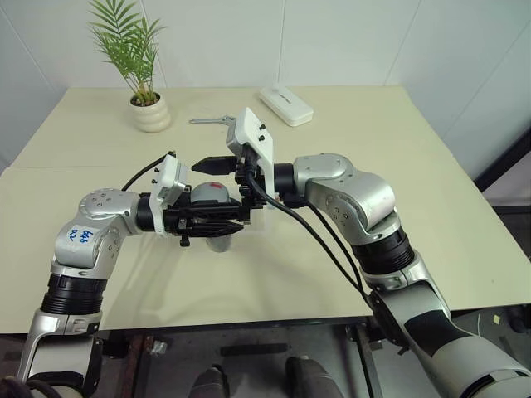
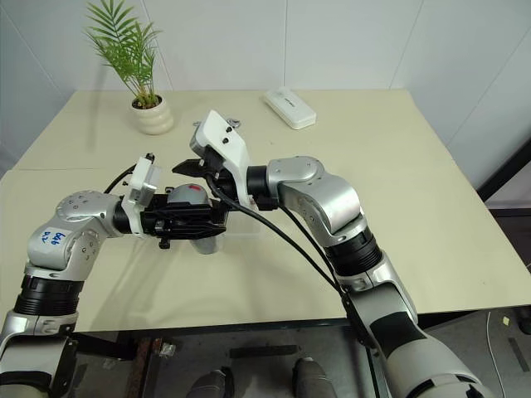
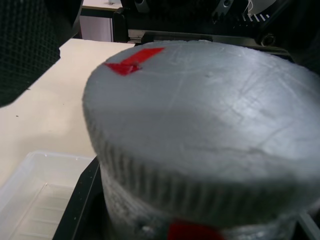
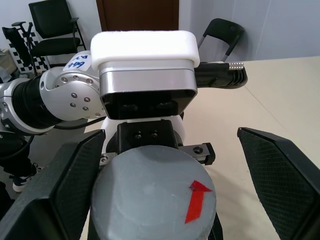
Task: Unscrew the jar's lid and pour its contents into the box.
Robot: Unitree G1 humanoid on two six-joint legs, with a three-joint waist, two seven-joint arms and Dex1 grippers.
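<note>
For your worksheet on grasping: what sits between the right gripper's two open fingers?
In the right wrist view, the lid lies between the right gripper's fingers, untouched, on the jar held by the left gripper.

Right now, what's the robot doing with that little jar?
The left tool is shut on the jar, holding it up above the table. The right tool is open, one finger on each side of the grey lid, which is not yet off. The clear box waits on the table below.

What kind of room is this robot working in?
Probably an office or small lab: a plain pale table against white walls, a potted plant on it, and black office chairs beside a brown door.
</note>
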